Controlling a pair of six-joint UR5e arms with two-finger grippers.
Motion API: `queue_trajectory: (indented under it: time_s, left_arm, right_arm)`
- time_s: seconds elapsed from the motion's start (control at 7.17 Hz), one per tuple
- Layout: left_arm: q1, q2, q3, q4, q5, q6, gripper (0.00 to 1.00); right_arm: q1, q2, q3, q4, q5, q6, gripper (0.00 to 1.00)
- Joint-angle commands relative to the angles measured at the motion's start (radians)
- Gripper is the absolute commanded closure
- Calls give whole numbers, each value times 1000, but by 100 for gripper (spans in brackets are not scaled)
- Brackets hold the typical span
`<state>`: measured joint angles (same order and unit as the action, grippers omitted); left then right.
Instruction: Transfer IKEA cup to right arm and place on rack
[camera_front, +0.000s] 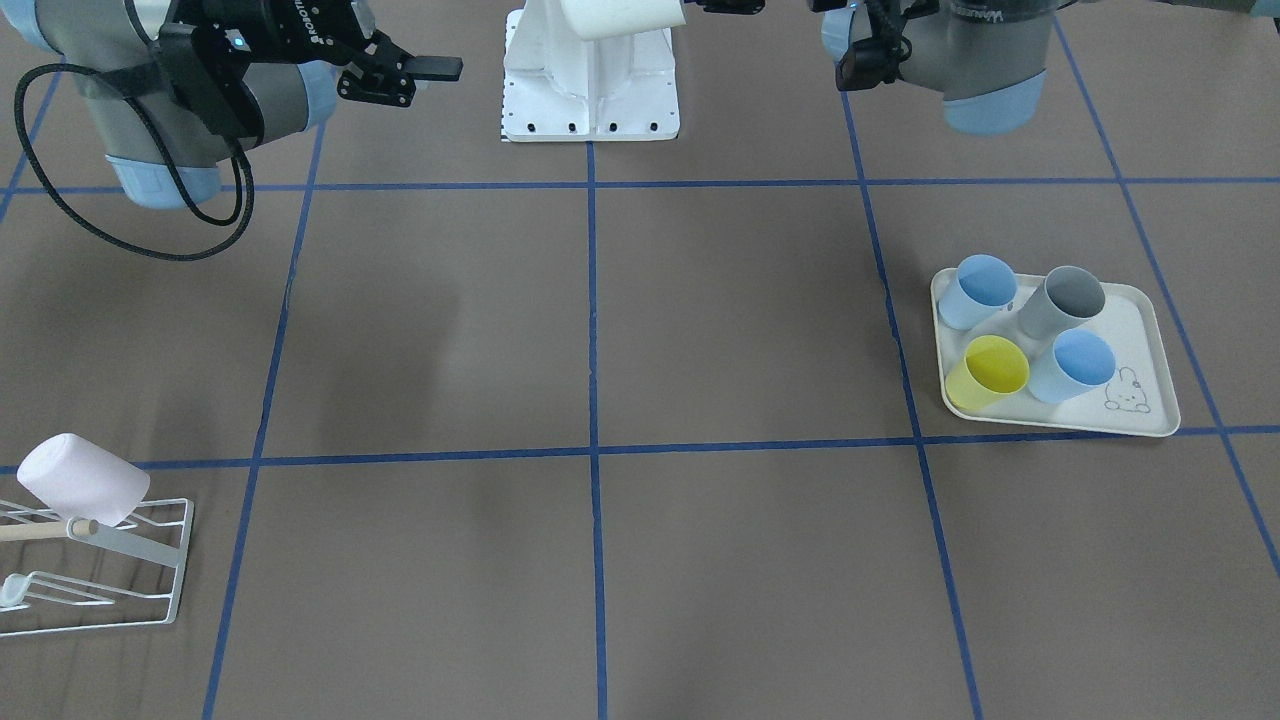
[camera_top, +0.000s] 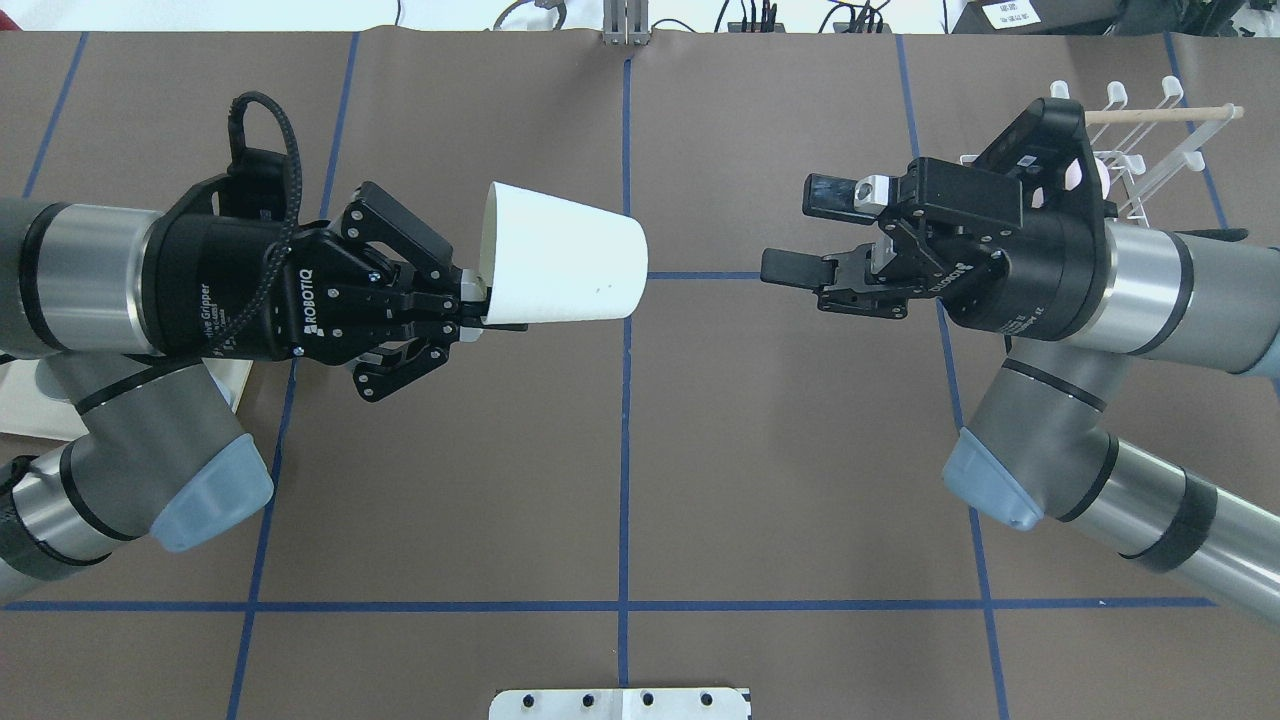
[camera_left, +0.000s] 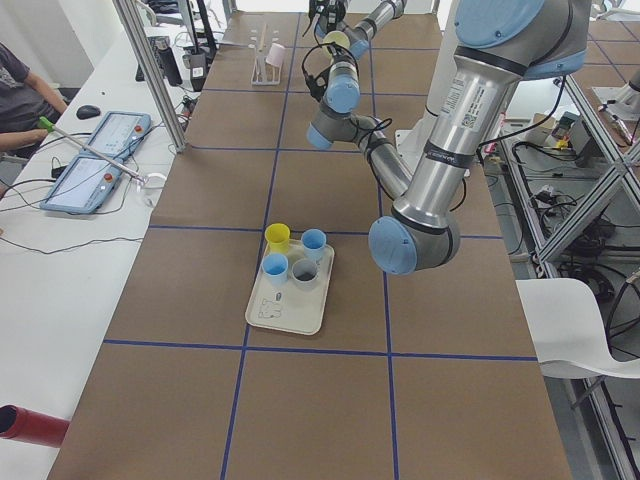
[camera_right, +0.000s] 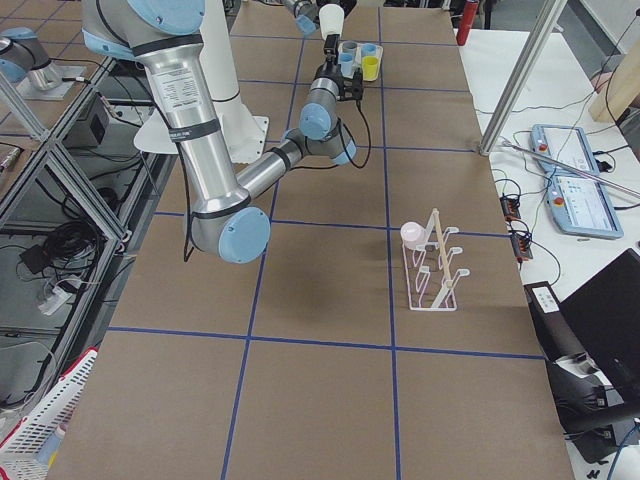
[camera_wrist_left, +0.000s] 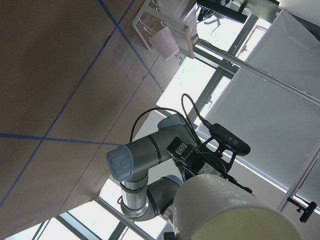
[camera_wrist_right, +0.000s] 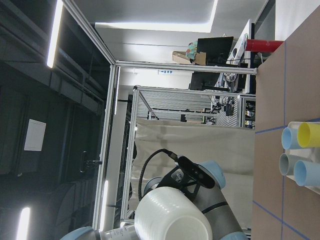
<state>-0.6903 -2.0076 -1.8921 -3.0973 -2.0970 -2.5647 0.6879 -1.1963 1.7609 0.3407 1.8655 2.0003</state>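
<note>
A white IKEA cup (camera_top: 560, 265) hangs on its side above the table's middle, base pointing toward the right arm. My left gripper (camera_top: 474, 303) is shut on its rim. The right gripper (camera_top: 790, 232) faces the cup's base, open and empty, a short gap away from it. The right wrist view shows the cup's base (camera_wrist_right: 172, 220) straight ahead. The white wire rack (camera_top: 1150, 150) with its wooden rod stands behind the right arm; a pink cup (camera_front: 80, 480) sits upside down on one prong of the rack (camera_front: 100, 560).
A cream rabbit-print tray (camera_front: 1140, 340) on the left arm's side holds two blue cups, a grey cup and a yellow cup (camera_front: 987, 372). The white robot base plate (camera_front: 590, 90) sits at the table's edge. A seated person (camera_left: 20, 90) and tablets are beside the table.
</note>
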Motion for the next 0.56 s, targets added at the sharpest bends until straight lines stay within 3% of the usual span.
queue_trajectory:
  time_s: [0.0, 0.42]
  left_arm:
    - [55, -23, -1, -3, 49, -3, 100]
    - [100, -63, 14, 0, 104, -2, 100]
  right_arm:
    - [-39, 18, 2, 6, -8, 0, 1]
    - [-62, 26, 6, 7, -8, -2, 1]
